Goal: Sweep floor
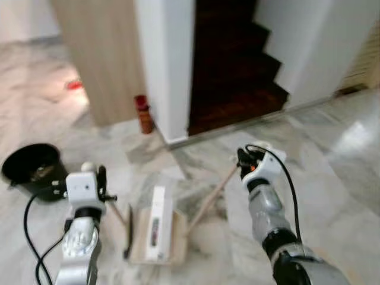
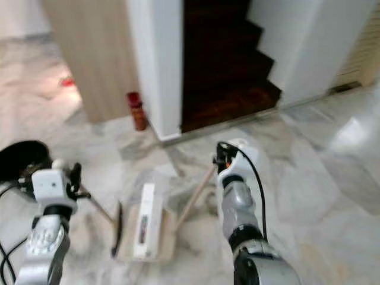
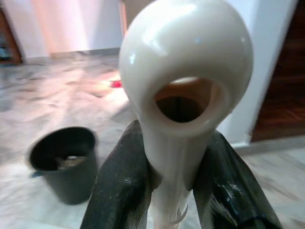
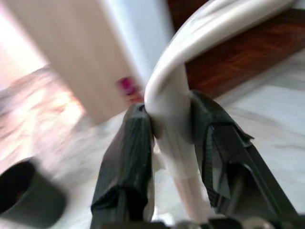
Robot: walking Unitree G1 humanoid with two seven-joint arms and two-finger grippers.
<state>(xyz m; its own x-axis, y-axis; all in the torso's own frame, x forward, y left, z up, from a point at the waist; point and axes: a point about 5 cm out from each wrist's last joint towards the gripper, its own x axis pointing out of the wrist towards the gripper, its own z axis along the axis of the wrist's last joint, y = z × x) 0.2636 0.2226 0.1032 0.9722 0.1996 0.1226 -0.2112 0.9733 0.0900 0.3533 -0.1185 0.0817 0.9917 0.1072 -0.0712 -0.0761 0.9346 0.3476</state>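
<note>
My left gripper (image 1: 98, 180) is shut on the white, holed end of a brush handle (image 3: 186, 86), with black fingers (image 3: 121, 186) on both sides of it. The thin handle slants down to a dark brush head (image 1: 127, 234) on the marble floor. My right gripper (image 1: 244, 159) is shut on the white looped top (image 4: 174, 109) of a wooden handle (image 1: 211, 199). That handle runs down to a beige dustpan (image 1: 142, 243) lying between my arms, with a long white box lying (image 1: 159, 222) on it. The brush head rests at the dustpan's left edge.
A black bucket (image 1: 32, 166) stands on the floor to my left. Ahead are a white pillar (image 1: 169, 59), a wooden panel (image 1: 101, 53) and dark wooden stairs (image 1: 237, 65). A red bottle-like thing (image 1: 142, 113) stands at the pillar's foot. A small red item (image 1: 74, 85) lies far left.
</note>
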